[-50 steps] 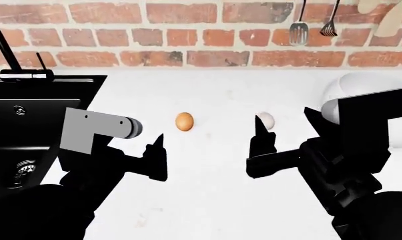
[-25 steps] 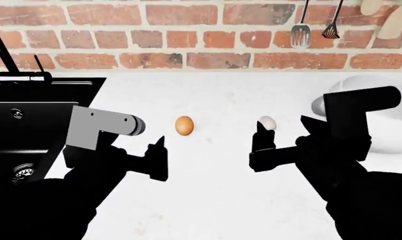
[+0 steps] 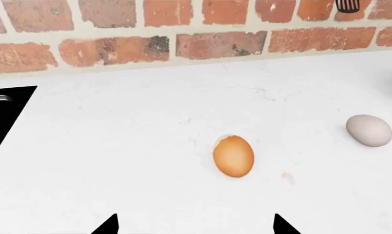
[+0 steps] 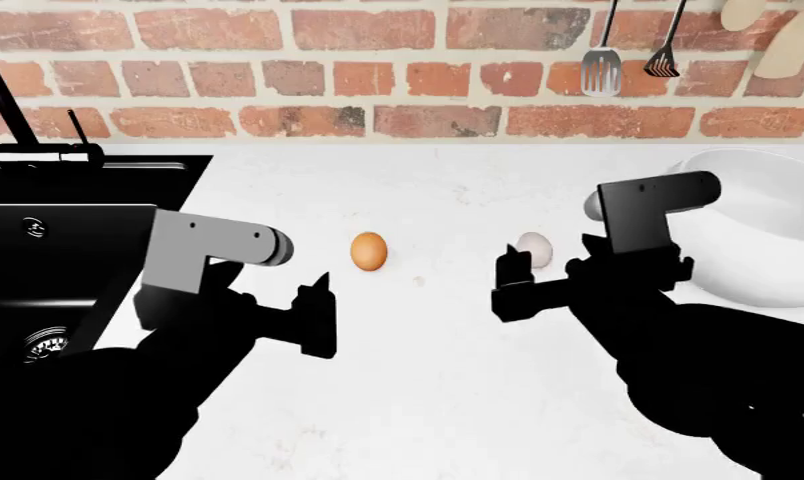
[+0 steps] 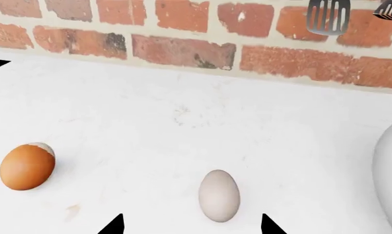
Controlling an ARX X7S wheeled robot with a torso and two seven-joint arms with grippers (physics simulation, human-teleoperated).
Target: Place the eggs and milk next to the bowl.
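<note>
Just ahead of our right gripper (image 5: 190, 223), whose jaws stand apart, lies the pale egg (image 5: 219, 195), so we should centre it before closing gently.

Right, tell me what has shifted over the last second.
The right gripper has moved down toward the pale egg, and its arm has swung aside, uncovering much of the bowl. Nothing was grasped. Both eggs, the orange-brown egg included, and the left gripper stayed put.

2 eggs: brown egg (image 4: 369, 250), pale egg (image 4: 536, 248); 1 bowl (image 4: 762, 235); 4 hanging utensils (image 4: 600, 62).
</note>
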